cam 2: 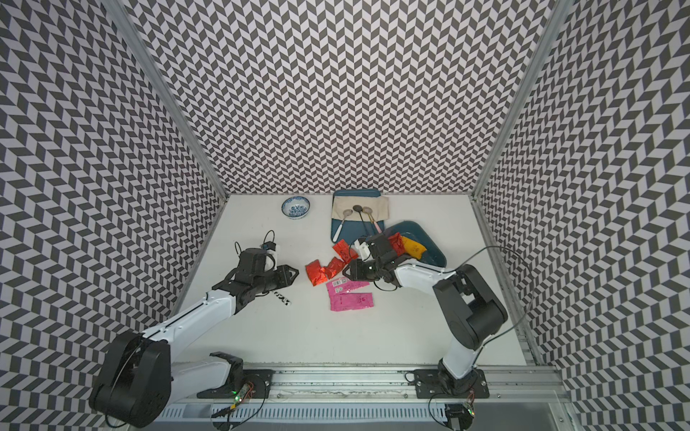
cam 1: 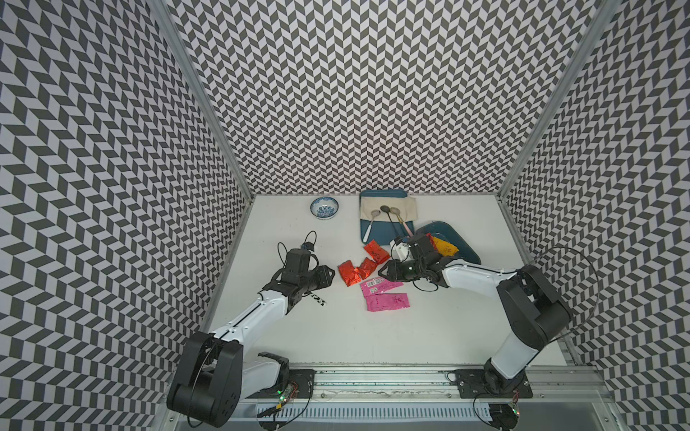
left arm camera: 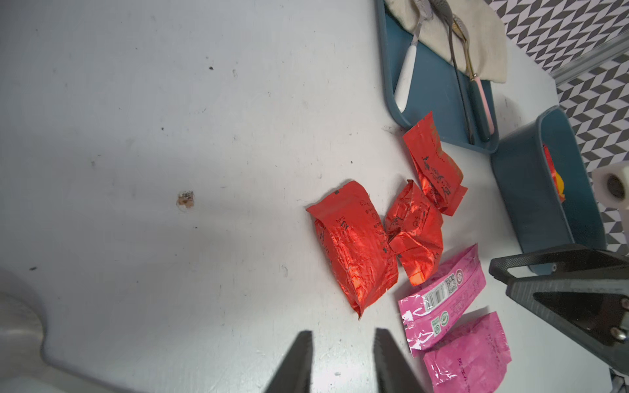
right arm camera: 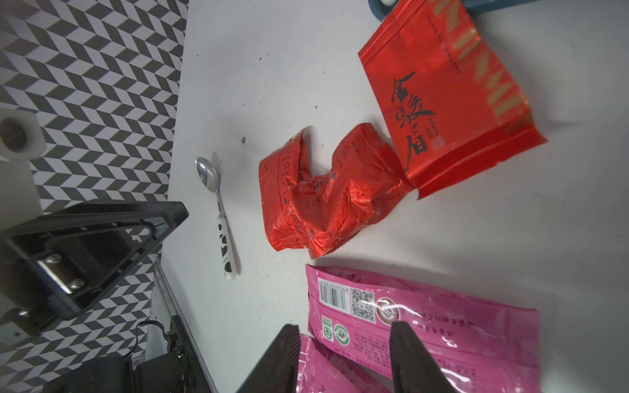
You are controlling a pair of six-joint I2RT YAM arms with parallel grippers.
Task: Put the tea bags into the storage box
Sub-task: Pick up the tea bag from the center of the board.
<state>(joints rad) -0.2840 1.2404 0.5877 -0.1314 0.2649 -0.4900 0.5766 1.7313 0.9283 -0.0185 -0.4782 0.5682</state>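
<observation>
Foil, red and pink, bunched mid-surface.

Top views: three red bags [cam 1: 367, 266] and two pink bags [cam 1: 384, 294] lie outside the box [cam 1: 466, 248]. The box sits toward the far right edge, just beside the tray [cam 1: 369, 233]. It holds a yellow bag [cam 1: 445, 247] and one more red one. The right gripper [cam 1: 384, 274] hangs over the far end of the labelled pink bag [cam 2: 345, 286]. The left gripper [cam 1: 328, 276] points at the nearest red bag from the left edge side and stops short of it.

Left wrist: the fingers stand a narrow gap apart with nothing between them and bare surface below. The biggest red bag lies just ahead.

Right wrist: the fingers are half spread and empty, straddling the labelled pink bag near its barcode end. The pink bags touch or overlap; I cannot tell which is on top. A spoon [right arm camera: 221, 211] lies apart, toward the left arm.

Judgement: the step in hand looks like the right arm's pick of the labelled pink bag.
- Come straight down and bite well in from the seam, since the foil looks slick.
- Pinch one bag only.
- Lift until it clears its neighbour, then carry it over the box wall before letting go.
- Keep the left arm back meanwhile, because the grippers are close.
</observation>
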